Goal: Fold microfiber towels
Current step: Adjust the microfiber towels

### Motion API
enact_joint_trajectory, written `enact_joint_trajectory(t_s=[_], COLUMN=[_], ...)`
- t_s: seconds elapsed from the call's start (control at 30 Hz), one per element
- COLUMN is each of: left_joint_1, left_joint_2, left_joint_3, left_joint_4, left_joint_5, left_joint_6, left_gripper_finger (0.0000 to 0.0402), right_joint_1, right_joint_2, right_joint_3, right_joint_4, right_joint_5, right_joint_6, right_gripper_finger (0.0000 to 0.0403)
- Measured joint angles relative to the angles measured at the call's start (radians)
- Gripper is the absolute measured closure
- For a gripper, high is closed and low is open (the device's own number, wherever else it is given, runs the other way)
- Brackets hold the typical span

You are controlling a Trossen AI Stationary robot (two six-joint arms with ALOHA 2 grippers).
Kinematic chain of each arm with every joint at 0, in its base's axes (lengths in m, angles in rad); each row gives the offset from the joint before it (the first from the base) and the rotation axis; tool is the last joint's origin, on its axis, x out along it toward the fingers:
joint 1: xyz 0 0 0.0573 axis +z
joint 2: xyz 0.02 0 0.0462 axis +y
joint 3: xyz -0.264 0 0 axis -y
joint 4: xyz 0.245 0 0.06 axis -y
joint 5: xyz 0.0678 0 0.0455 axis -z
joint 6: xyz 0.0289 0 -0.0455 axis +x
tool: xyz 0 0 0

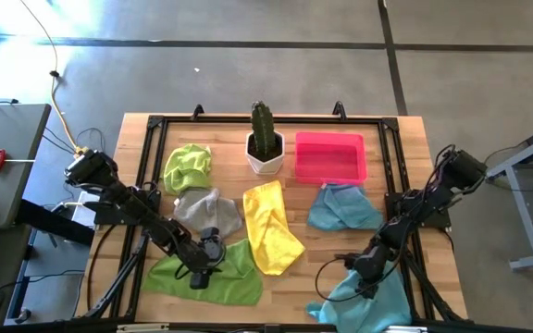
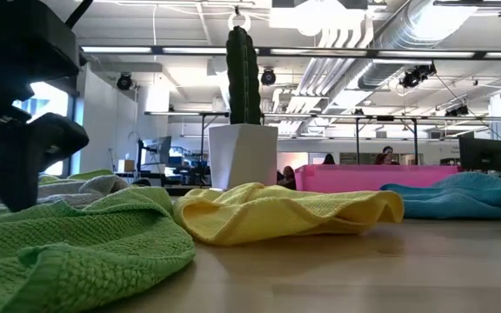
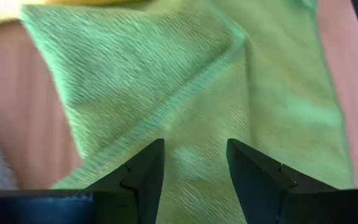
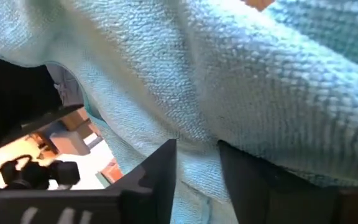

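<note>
Green towel [image 2: 76,252] foremost; cactus pot [image 1: 266,153] beside pink tray [image 1: 330,157].

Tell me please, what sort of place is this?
Probably an open-plan lab or office workshop. The low view shows exposed ceiling ducts, strip lights and desks with monitors behind the table. The high view shows a wooden workbench on a concrete floor.

Both arms are black, built of chunky jointed segments with dark cables looping alongside them. The left gripper [image 3: 194,171] ends in two dark, wedge-shaped fingers [image 3: 143,177] tapering to blunt tips, a small notch on each outer edge. The right gripper [image 4: 197,165] has similar flat black fingers.
</note>
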State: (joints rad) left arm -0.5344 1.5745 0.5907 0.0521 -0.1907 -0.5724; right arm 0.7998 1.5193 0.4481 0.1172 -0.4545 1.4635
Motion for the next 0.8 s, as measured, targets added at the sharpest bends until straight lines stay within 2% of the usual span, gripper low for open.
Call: enact_joint_trajectory(t_s=[0.17, 0.3, 0.4, 0.7, 0.8], left_joint_1=[0.030, 0.046, 0.041, -0.034, -0.073], left_joint_2=[0.000, -0.002, 0.005, 0.076, 0.079], left_joint_3=[0.001, 0.002, 0.003, 0.008, 0.011], left_joint_4=[0.027, 0.136, 0.166, 0.037, -0.001], left_joint_5=[-0.029, -0.030, -0.030, -0.010, -0.009], left_joint_6=[0.041, 0.124, 0.139, 0.033, -0.017], left_gripper_finger=[0.0236, 0.0236, 0.0236, 0.0236, 0.0236], right_joint_1=[-0.016, -0.047, -0.072, -0.159, -0.216], right_joint_2=[-0.048, -0.120, -0.166, -0.203, -0.203], right_joint_3=[-0.003, 0.027, 0.054, 0.113, 0.114], right_joint_4=[0.000, -0.008, -0.006, 0.002, -0.024], right_joint_5=[0.053, 0.136, 0.261, 0.625, 0.759], right_joint_6=[-0.073, -0.194, -0.349, -0.934, -1.017], right_gripper_finger=[0.0322, 0.0335, 0.0338, 0.0339, 0.0339])
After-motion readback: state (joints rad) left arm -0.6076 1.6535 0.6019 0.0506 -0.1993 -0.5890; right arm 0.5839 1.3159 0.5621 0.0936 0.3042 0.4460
